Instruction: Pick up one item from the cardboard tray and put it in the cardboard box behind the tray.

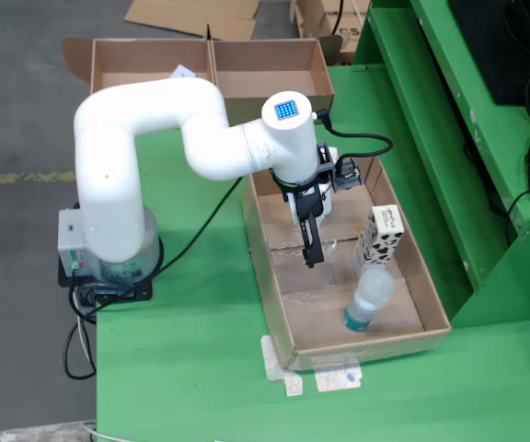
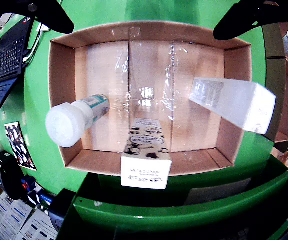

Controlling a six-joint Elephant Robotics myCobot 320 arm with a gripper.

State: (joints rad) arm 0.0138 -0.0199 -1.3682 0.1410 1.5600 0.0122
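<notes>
The gripper (image 1: 312,261) hangs over the middle of the cardboard tray (image 1: 282,327), its fingers (image 2: 44,12) spread wide and empty, apparently choosing a target. In the wrist view the bottle (image 2: 76,120) stands at nine o'clock, the cow-patterned carton (image 2: 146,155) at six, the white box (image 2: 234,102) at three; the cardboard box (image 1: 210,69) waits beyond the tray.

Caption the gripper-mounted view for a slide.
Looking down into the cardboard tray: a white-capped bottle, a cow-print carton and a white box.
</notes>
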